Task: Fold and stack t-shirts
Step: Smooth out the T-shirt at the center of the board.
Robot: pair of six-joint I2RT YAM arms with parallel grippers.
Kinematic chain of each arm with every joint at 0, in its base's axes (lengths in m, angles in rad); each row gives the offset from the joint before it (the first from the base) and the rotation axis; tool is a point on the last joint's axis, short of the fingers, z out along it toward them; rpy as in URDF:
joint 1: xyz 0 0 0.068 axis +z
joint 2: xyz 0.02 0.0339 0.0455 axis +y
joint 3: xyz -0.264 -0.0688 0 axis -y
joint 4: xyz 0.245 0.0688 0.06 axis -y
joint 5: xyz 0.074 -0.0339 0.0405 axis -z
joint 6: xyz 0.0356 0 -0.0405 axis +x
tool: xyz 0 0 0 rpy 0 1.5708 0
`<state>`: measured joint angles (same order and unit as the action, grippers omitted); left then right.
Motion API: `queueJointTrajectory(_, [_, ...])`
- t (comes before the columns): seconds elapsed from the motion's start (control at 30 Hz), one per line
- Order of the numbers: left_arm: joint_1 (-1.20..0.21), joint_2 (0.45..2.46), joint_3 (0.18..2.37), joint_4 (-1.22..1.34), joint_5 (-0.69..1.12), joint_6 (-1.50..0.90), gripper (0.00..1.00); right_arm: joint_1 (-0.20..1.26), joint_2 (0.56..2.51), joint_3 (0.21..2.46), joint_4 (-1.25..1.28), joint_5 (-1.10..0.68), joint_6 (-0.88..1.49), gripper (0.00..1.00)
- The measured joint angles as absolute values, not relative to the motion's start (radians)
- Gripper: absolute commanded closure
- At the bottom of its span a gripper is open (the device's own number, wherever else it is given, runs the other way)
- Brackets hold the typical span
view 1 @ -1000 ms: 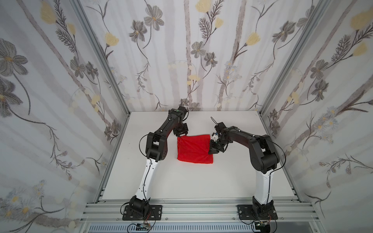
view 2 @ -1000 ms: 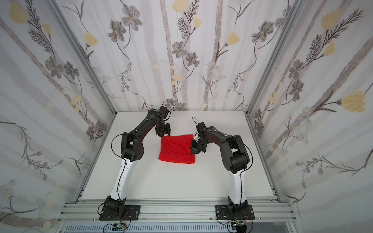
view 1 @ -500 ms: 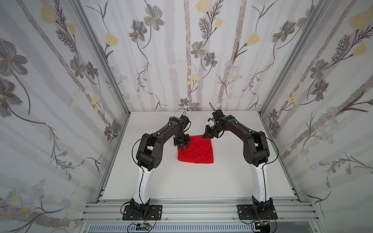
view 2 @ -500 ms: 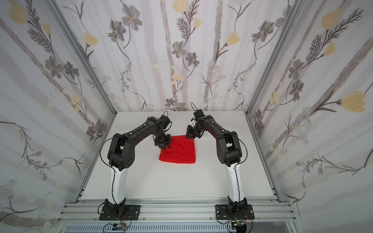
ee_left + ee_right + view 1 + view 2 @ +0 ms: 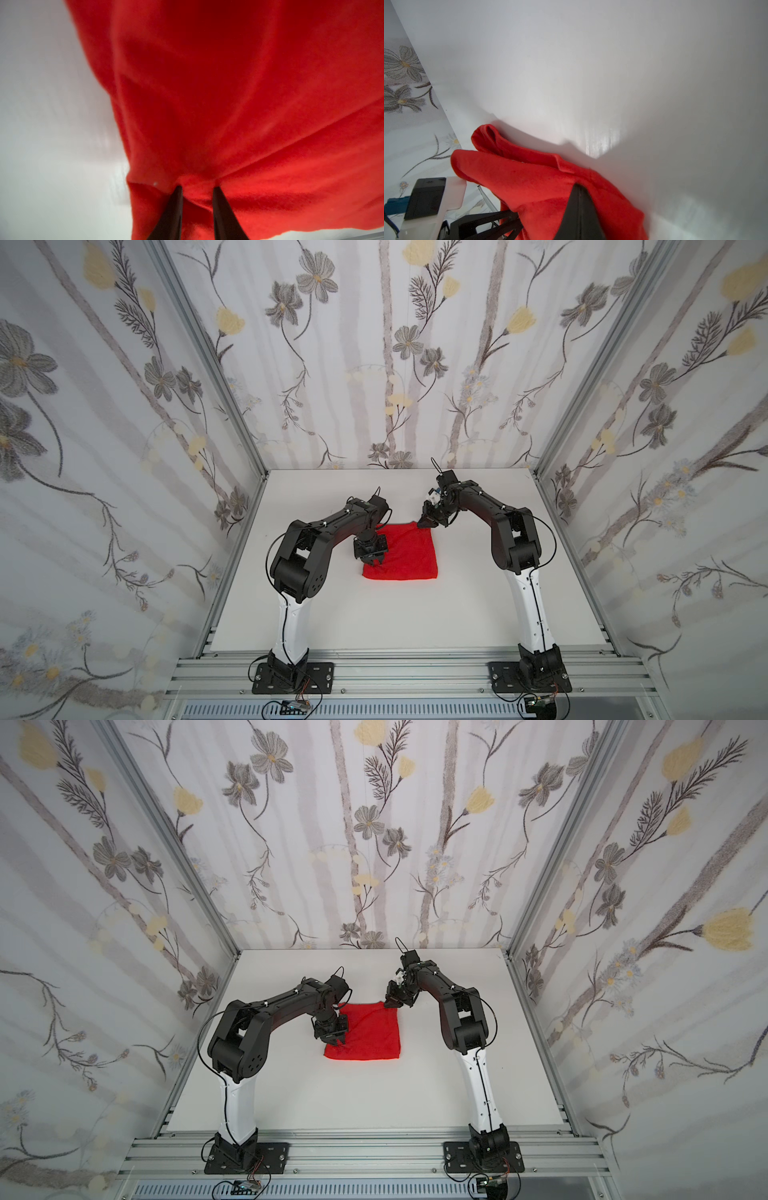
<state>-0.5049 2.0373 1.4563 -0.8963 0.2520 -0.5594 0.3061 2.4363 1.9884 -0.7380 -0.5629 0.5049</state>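
Red cloth: the t-shirt (image 5: 405, 553) lay as a nearly square folded packet in the middle of the white table (image 5: 374, 614), between the two arms.
Left gripper: the left gripper (image 5: 371, 562) pointed down at the near left corner of the packet. In the left wrist view its fingertips (image 5: 175, 205) stood only a little apart, pressing on the cloth with none pinched between them, and creases running out from that place.
Right gripper: the right gripper (image 5: 427, 522) was closed on the far right corner. In the right wrist view this corner (image 5: 529, 180) was raised from the table, with a shadow under it.
Step in hand: I judged that the packet was being held by one corner and pressed near the opposite one, to smooth it.
How to do it well: the right gripper should hold its corner still while the left smooths the cloth toward the near left. The cloth should be lightly tense, but not pulled so hard that the layers slide apart. The left press should reach all layers, not only the top one.
Risk: with a thin pinch, the fold may open.
Writing: none could be read, and no neck label was in view. A pale speck (image 5: 155, 183) beside the left fingertips was too small to tell.
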Motion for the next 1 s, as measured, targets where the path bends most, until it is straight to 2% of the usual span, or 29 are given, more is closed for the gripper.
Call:
queueJointTrajectory(0.23, [-0.520,1.937,1.439,-0.945,0.229,-0.560,0.61,0.307,2.440,1.988,-0.738,-0.585,0.503,1.00])
queueJointTrajectory(0.43, [-0.531,1.867,1.464,-1.007,0.259,-0.534,0.61,0.308,2.440,1.986,-0.738,-0.584,0.496,1.00])
queueJointTrajectory(0.77, [-0.530,1.991,1.308,-1.001,0.306,-0.505,0.66,0.315,2.428,1.977,-0.735,-0.567,0.493,1.00])
queueJointTrajectory(1.0, [-0.520,1.982,1.233,-1.029,0.371,-0.506,0.68,0.315,2.384,1.962,-0.753,-0.539,0.477,1.00])
